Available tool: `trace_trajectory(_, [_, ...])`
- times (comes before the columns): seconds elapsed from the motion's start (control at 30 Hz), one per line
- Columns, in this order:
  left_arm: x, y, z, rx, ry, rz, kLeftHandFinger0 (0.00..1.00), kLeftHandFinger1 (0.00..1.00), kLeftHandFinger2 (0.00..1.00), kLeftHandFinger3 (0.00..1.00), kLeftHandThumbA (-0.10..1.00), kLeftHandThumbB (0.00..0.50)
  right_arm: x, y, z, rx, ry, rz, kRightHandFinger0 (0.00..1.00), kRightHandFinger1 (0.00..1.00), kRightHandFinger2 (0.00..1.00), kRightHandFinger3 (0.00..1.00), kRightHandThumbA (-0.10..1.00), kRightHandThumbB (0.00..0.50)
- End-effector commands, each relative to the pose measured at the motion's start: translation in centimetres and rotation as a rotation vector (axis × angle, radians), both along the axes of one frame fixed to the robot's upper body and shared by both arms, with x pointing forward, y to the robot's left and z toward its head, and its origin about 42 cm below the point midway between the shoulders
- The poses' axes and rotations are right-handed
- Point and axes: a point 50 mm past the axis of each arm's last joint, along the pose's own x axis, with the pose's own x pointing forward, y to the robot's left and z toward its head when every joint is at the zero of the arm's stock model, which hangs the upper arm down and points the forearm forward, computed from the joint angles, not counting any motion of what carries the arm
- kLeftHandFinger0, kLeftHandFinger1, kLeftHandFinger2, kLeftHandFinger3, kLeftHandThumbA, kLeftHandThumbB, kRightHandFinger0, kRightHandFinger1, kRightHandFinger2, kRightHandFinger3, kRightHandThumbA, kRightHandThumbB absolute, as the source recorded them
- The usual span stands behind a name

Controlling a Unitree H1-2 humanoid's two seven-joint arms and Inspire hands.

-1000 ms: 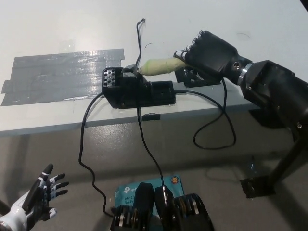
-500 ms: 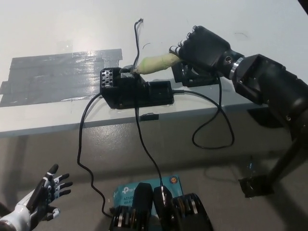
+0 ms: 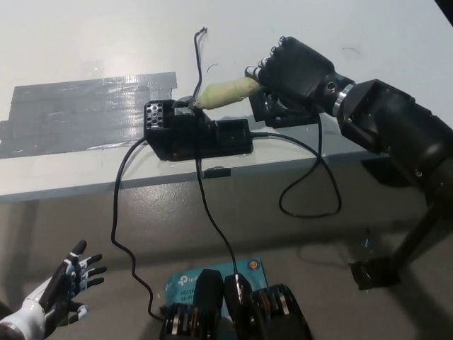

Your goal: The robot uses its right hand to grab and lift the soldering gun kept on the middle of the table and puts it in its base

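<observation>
Right hand: the black right hand (image 3: 294,67) was seen at about 1 o'clock in the view, closed around the rear end of the soldering gun (image 3: 225,92), with its fingers (image 3: 272,57) curled over the handle.
Right arm: the black arm (image 3: 396,131) was seen reaching in from the 3 o'clock edge, across the near table edge.
Soldering gun: the pale, yellow-green handle was held nearly level, slightly tilted, its front end pointed toward 9 o'clock and lying at the top of the base (image 3: 198,134); whether the tip was seated inside could not be told.
Base: a black block was placed on the table (image 3: 85,42) near its front edge, just at 7 o'clock of the gun, with a perforated dark plate (image 3: 155,115) at its 9 o'clock end.
Cables: one black cable (image 3: 122,212) was run from the base down over the table edge toward 6 o'clock; another (image 3: 315,177) was looped below the right hand.
Tape: a wide patch of grey tape (image 3: 78,113) was stuck on the table at 9 o'clock of the base.
Thin wire: a dark wire (image 3: 199,53) was seen rising toward 12 o'clock from the base.
Left hand: the white left hand (image 3: 60,290) was held at 7 o'clock, well off the table, empty, with fingers spread.
Floor: a teal box (image 3: 212,273) was seen at 6 o'clock.
</observation>
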Motion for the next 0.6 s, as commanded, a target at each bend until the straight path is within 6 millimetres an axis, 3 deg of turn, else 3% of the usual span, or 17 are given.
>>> trace_trajectory(0.0, [0.7,0.2,1.5,0.012,-0.054,-0.010,0.93,1.00,1.00,1.00,1.00,0.218,-1.3,5.6,2.1,0.041,-0.020,0.151,0.00,0.00,0.41,0.04,-0.10,0.029])
trace_trajectory(0.03, [0.7,0.2,1.5,0.012,-0.056,-0.012,0.91,1.00,1.00,1.00,1.00,0.213,-1.4,5.6,2.0,0.054,-0.021,0.150,0.00,0.00,0.42,0.04,-0.10,0.054])
trace_trajectory(0.17, [0.5,0.4,1.4,0.014,-0.050,-0.012,0.90,0.99,1.00,1.00,1.00,0.229,-1.5,5.7,1.9,0.074,-0.024,0.132,0.00,0.01,0.43,0.07,-0.10,0.038])
trace_trajectory(0.2, [0.6,0.4,1.4,0.014,-0.048,-0.012,0.90,0.99,1.00,1.00,1.00,0.234,-1.5,5.7,2.0,0.069,-0.021,0.124,0.00,0.01,0.44,0.12,-0.10,0.007])
trace_trajectory(0.27, [0.5,0.4,1.2,0.016,-0.044,-0.014,0.90,1.00,1.00,1.00,1.00,0.239,-1.7,5.8,2.2,0.061,-0.019,0.104,0.00,0.00,0.43,0.14,-0.10,0.000])
trace_trajectory(0.3, [0.5,0.3,1.2,0.014,-0.041,-0.013,0.90,1.00,1.00,1.00,1.00,0.239,-1.8,5.8,2.3,0.063,-0.015,0.102,0.00,0.00,0.42,0.21,-0.10,0.000])
trace_trajectory(0.37, [0.5,0.3,1.2,0.010,-0.040,-0.009,0.88,0.98,1.00,1.00,1.00,0.245,-1.9,6.0,2.7,0.073,-0.039,0.109,0.00,0.00,0.27,0.16,-0.10,0.020])
trace_trajectory(0.43, [0.5,0.4,1.1,0.006,-0.038,-0.004,0.88,0.97,1.00,1.00,1.00,0.250,-1.9,6.1,3.0,0.067,-0.070,0.111,0.00,0.00,0.22,0.16,-0.10,0.045])
trace_trajectory(0.47, [0.5,0.4,1.1,0.012,-0.038,-0.008,0.88,0.97,1.00,1.00,1.00,0.242,-1.8,6.3,3.2,0.067,-0.073,0.088,0.00,0.00,0.22,0.11,-0.10,0.043])
trace_trajectory(0.57, [0.3,0.4,1.0,0.017,-0.036,-0.008,0.89,0.98,1.00,1.00,1.00,0.230,-1.9,6.3,3.2,0.069,-0.097,0.073,0.00,0.00,0.26,0.13,-0.10,0.077])
